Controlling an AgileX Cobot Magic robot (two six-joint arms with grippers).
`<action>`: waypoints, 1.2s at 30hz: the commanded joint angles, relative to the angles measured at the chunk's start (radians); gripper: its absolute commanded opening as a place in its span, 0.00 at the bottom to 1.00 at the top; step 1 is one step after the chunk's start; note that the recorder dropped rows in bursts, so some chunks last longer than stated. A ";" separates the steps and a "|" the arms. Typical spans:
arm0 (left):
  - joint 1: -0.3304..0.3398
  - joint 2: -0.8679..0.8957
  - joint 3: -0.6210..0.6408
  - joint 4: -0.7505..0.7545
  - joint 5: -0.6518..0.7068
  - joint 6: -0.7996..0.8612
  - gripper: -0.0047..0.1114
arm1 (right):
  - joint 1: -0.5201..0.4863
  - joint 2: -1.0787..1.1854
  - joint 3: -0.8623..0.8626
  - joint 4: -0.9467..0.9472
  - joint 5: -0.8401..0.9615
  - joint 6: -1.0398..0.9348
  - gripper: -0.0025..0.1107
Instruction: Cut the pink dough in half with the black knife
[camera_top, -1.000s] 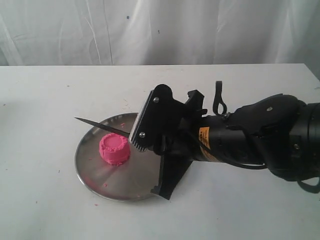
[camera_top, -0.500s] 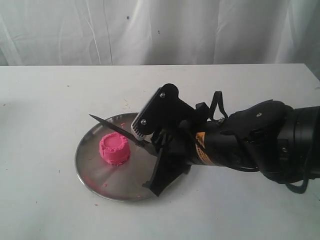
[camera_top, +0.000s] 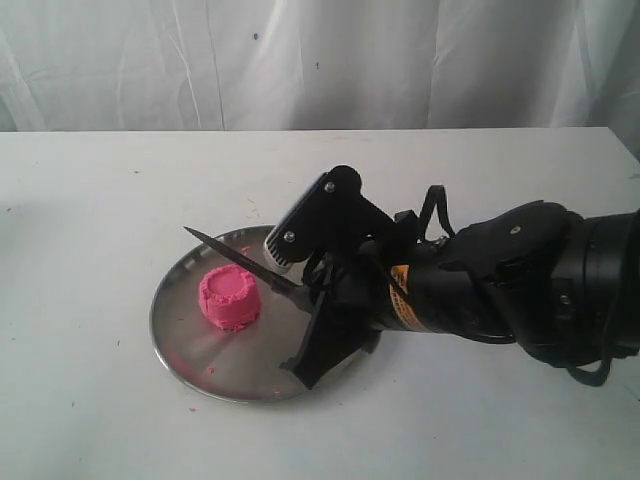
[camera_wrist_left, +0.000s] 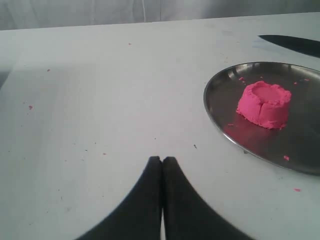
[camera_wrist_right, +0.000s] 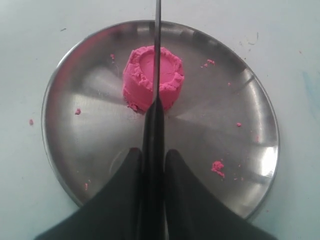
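Note:
The pink dough (camera_top: 229, 298) is a stubby, whole cylinder on the left half of the steel plate (camera_top: 170, 335). My right gripper (camera_top: 293, 306) is shut on the handle of the black knife (camera_top: 232, 255), just right of the dough. The blade slants up to the left, over the far side of the dough. In the right wrist view the knife (camera_wrist_right: 153, 125) lines up across the middle of the dough (camera_wrist_right: 170, 76). I cannot tell whether the blade touches the dough. My left gripper (camera_wrist_left: 162, 161) is shut on nothing above bare table, with the dough (camera_wrist_left: 264, 103) and the knife tip (camera_wrist_left: 295, 44) ahead of it.
Tiny pink crumbs (camera_wrist_right: 217, 166) lie scattered on the plate (camera_wrist_right: 240, 140) and on the white table (camera_top: 90, 200). A white curtain (camera_top: 320, 60) hangs behind the table's far edge. The right arm (camera_top: 500, 285) stretches across the table's right side.
The right gripper has moved down a little and rolled slightly. The knife tip has come in from beyond the plate's left rim to above it. The dough has not moved.

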 joint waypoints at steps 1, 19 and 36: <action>0.002 -0.005 0.004 -0.068 -0.067 -0.087 0.04 | 0.003 0.041 -0.034 -0.010 0.008 -0.003 0.02; -0.049 -0.005 -0.254 -0.224 0.035 -0.442 0.04 | 0.003 0.210 -0.140 -0.010 0.077 -0.134 0.02; -0.081 0.781 -0.647 -0.595 0.325 0.346 0.04 | 0.003 0.237 -0.140 -0.010 0.065 -0.134 0.02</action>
